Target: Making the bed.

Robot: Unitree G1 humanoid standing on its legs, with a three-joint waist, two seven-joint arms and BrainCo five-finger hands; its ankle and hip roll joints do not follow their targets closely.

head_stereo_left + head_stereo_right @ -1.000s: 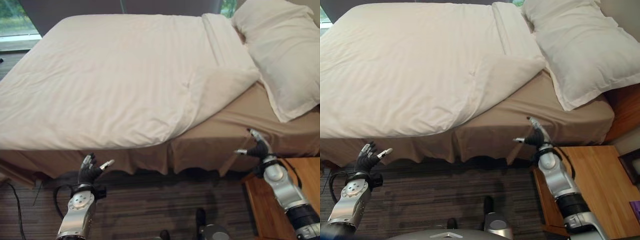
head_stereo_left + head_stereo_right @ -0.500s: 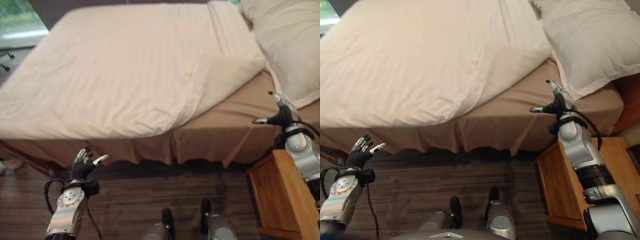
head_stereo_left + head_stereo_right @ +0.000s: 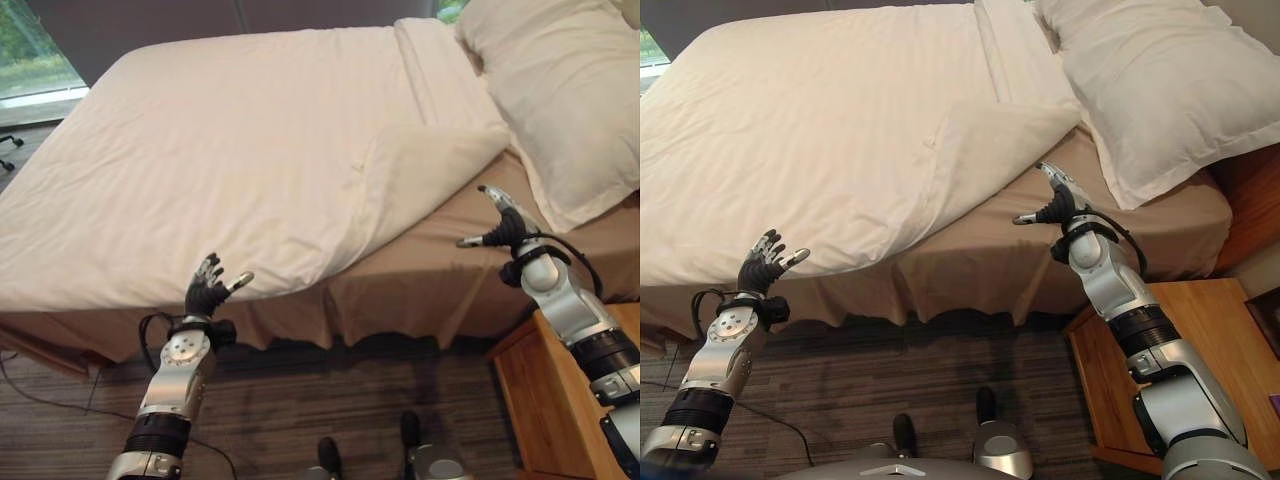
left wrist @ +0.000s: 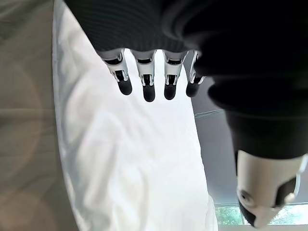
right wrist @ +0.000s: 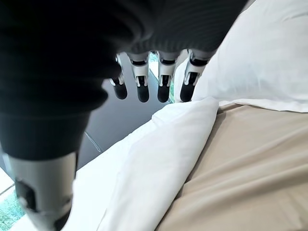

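Hands (image 3: 208, 293) (image 3: 503, 226) raised, fingers relaxed, nr duvet (image 3: 250, 160) edge.

No readable text anywhere in view.

Nothing is showing letters, numbers, labels or signs: the white duvet (image 3: 250, 160), the pillow (image 3: 560, 90), the tan sheet (image 3: 1040, 245) and the wooden nightstand (image 3: 1160, 340) are all lying plain and unmarked.
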